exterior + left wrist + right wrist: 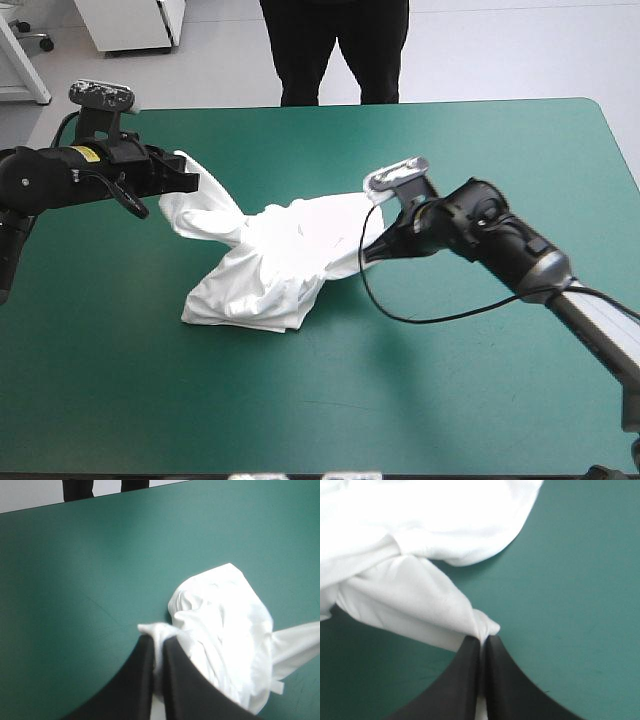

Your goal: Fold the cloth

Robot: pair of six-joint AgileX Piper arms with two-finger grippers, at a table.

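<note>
The teal-green cover (300,420) runs broad along the near edge. On its middle, a little toward the left, sits the white T-shirt (275,265), partly heaped on the table and partly lifted between the two arms. The right arm slants in low from the near right corner; the left arm comes in level from the left edge, held higher. The left gripper (188,182) pinches one end of the cloth, and the right gripper (368,256) pinches the opposite end. Only the wrist views show the black fingers (465,680) pressed almost together on a white tuck. Only the high view shows both ends at once.
</note>
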